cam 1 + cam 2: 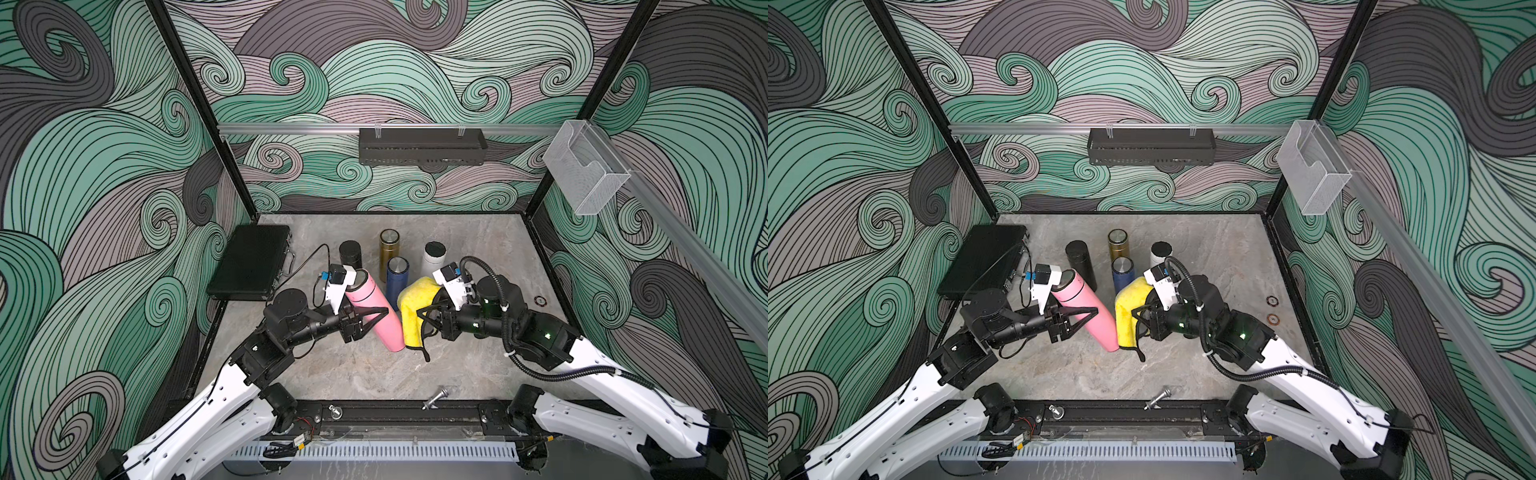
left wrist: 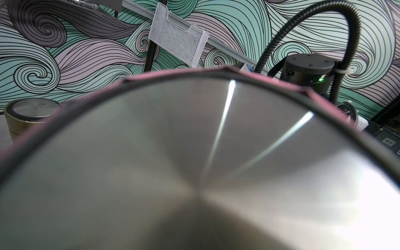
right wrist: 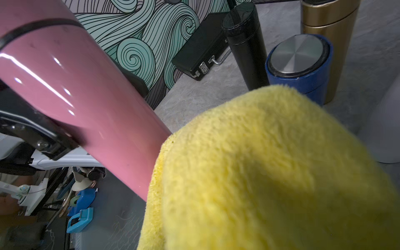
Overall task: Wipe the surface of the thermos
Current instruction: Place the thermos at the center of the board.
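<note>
Here, a black case (image 1: 249, 262) lies flat at the left edge of the desk (image 1: 478, 266). Just beside it, the left gripper (image 1: 376, 314) holds the pink thermos (image 1: 365, 296) around its middle and squeezes it from both sides. The pink thermos is near the middle of the desk. It leans over, with its shiny lid (image 2: 194, 173) toward the back left corner and its bottom toward the front edge. That lid fills most of the left wrist view.

Behind it, four more bottles stand upright toward the back edge: a black bottle (image 1: 350, 254), a gold bottle (image 1: 389, 249), a blue bottle (image 1: 397, 276) and a white bottle (image 1: 433, 259).

Just to the right of the pink thermos, the yellow cloth (image 1: 413, 303) hangs down and touches its lower side. The right gripper (image 1: 422, 322) pinches the yellow cloth tight. A small ring (image 1: 541, 300) lies near the right edge of the desk.
</note>
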You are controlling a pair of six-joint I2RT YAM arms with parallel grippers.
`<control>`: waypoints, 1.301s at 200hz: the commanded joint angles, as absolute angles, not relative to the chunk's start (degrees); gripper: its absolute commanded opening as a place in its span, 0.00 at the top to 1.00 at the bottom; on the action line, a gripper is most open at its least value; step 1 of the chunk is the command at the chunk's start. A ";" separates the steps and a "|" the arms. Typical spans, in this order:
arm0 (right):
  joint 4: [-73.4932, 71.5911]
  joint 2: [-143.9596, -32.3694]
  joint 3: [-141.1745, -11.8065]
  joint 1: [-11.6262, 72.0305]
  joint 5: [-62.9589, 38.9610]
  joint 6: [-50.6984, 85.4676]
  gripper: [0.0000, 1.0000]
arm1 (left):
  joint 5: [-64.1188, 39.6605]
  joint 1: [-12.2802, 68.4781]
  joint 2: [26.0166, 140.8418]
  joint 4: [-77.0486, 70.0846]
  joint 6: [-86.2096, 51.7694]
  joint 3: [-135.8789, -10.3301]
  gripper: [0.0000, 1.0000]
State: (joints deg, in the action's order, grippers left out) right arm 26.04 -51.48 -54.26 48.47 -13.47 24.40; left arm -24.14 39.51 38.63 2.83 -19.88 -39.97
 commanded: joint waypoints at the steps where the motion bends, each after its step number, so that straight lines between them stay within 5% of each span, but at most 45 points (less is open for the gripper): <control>1: 34.74 -48.36 -57.67 46.80 -2.92 22.29 1.00 | -17.10 39.11 36.11 4.39 -19.01 -46.05 1.00; 51: 52.32 -47.55 -66.29 37.32 17.19 23.29 1.00 | 3.97 39.11 37.39 25.37 -17.84 -57.95 1.00; 99: 47.26 -54.93 -64.03 19.69 5.24 21.12 1.00 | 31.33 39.05 38.95 34.81 -18.19 -63.40 1.00; 143: 39.41 -65.79 -62.91 11.93 0.34 20.64 1.00 | 44.26 37.58 44.95 35.79 -13.72 -67.64 1.00; 208: 29.71 -86.08 -67.08 4.00 -3.67 22.32 1.00 | 27.95 15.81 56.21 24.81 -17.48 -65.80 1.00; 260: 25.20 -95.96 -70.59 3.78 -3.45 23.11 1.00 | 26.01 10.51 67.76 14.03 -16.81 -65.26 1.00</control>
